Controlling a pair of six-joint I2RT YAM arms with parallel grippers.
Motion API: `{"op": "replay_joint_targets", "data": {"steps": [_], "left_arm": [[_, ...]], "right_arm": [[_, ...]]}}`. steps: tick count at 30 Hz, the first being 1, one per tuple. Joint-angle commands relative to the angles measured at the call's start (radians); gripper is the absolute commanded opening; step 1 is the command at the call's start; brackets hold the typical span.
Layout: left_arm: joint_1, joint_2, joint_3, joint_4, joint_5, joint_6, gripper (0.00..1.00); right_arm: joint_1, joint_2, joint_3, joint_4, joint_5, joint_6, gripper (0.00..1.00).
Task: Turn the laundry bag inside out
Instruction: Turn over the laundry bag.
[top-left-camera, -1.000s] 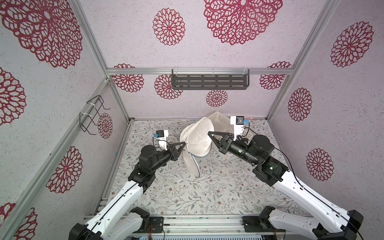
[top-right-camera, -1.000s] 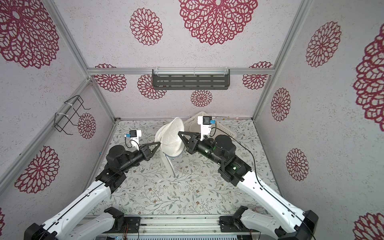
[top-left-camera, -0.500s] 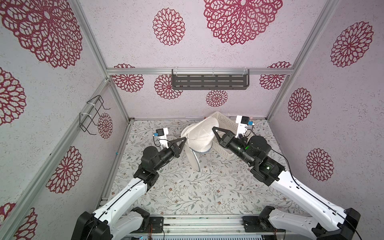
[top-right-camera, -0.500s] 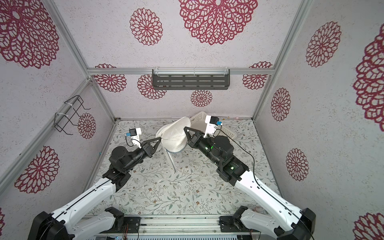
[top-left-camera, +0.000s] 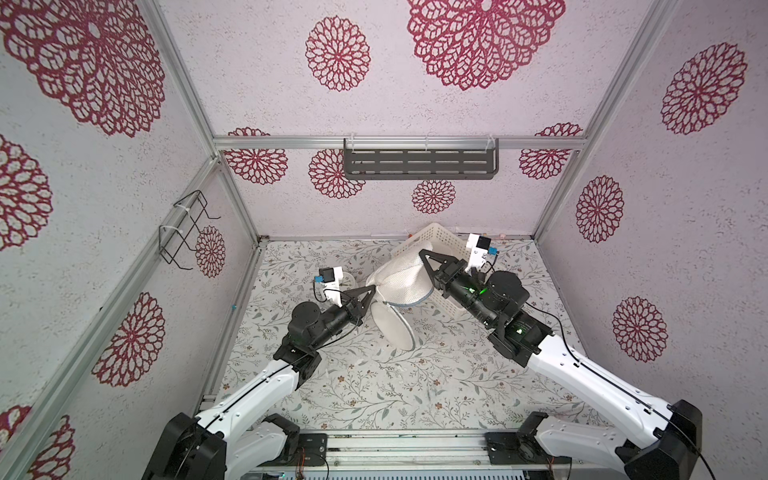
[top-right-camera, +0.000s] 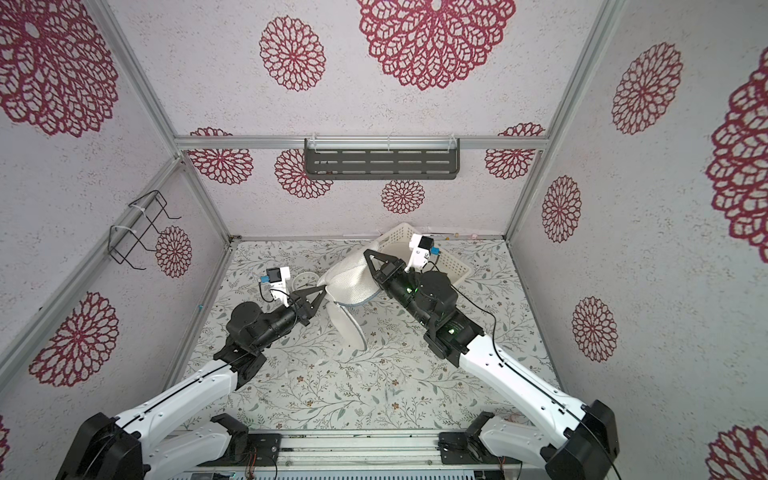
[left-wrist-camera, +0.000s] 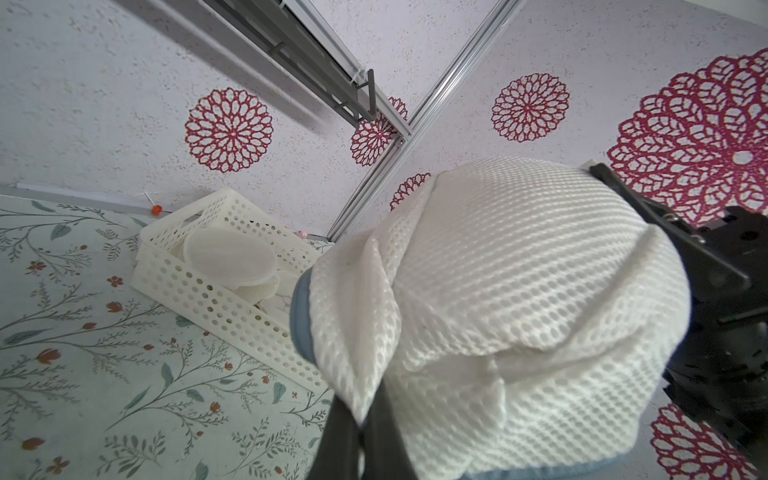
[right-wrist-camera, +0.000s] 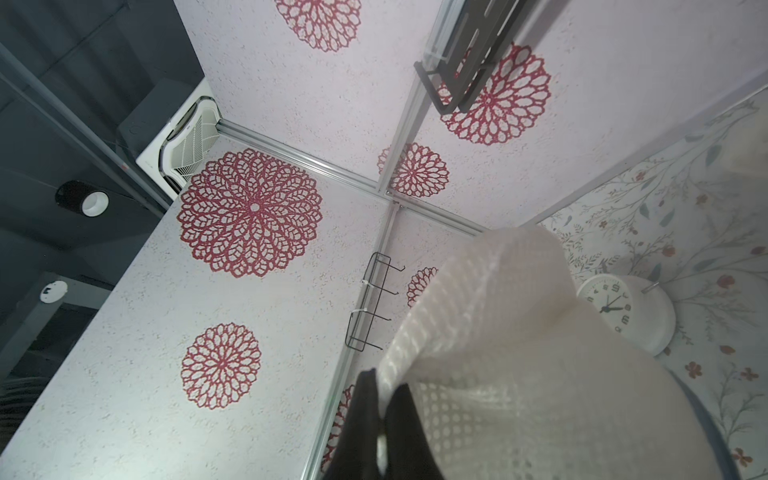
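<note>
A: Checking left claw (top-left-camera: 373, 290). Status?
B: Pinched tight on a fold of the laundry bag (top-left-camera: 399, 277), at its left edge. No gap between the fingers (left-wrist-camera: 390, 440) in the left wrist view, just mesh squeezed through.
A: And right claw (top-left-camera: 421, 252)?
B: Also clamped down on the bag, far-right side of the mesh. Same in the right wrist view: closed fingers (right-wrist-camera: 361, 415) with white mesh caught between.
A: Location of the bag?
B: Held up off the worktop (top-left-camera: 374, 390) between both claws, bulging like a dome in both top views. Blue trim along the lower edge. Round flap (top-left-camera: 392, 328) hanging from the left-claw side, lowest edge down near the worktop; can't tell whether touching.
A: Anything close by?
B: White perforated basket (top-left-camera: 442, 237) just behind the bag, by the back wall, round white pieces inside per the left wrist view. White clock (top-right-camera: 301, 282) on the worktop beside the left claw.
</note>
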Motion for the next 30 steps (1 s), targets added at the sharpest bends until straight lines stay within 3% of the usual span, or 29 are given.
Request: {"op": "replay_joint_targets", "data": {"steps": [1,6,8,10,14,16,20,26,30], "left_arm": [[-0.007,0.04,0.037,-0.008,-0.114,0.058,0.0],[-0.052,0.111,0.126,0.018,-0.168,0.125,0.01],[-0.078,0.134,0.149,0.023,-0.136,0.156,0.1],[-0.094,0.149,0.153,0.023,-0.105,0.177,0.13],[-0.115,0.158,0.137,0.024,-0.081,0.171,0.08],[-0.119,0.172,0.137,0.054,-0.016,0.141,0.04],[-0.124,0.238,0.112,0.32,0.091,-0.03,0.05],[-0.126,0.307,0.074,0.721,-0.075,-0.205,0.12],[-0.126,0.322,0.1,0.794,-0.135,-0.199,0.13]], "right_arm": [[-0.007,-0.04,-0.006,0.186,0.064,0.126,0.0],[0.018,-0.048,-0.064,0.305,0.11,0.163,0.0],[0.017,-0.055,-0.089,0.324,0.122,0.152,0.0],[0.011,-0.069,-0.126,0.357,0.135,0.153,0.0],[-0.002,-0.09,-0.219,0.478,0.165,0.172,0.0],[-0.008,-0.077,-0.251,0.552,0.159,0.194,0.0],[-0.008,-0.03,-0.275,0.641,0.099,0.222,0.0],[0.004,0.011,-0.276,0.582,0.032,0.23,0.0],[0.006,0.01,-0.282,0.497,0.012,0.214,0.0]]}}
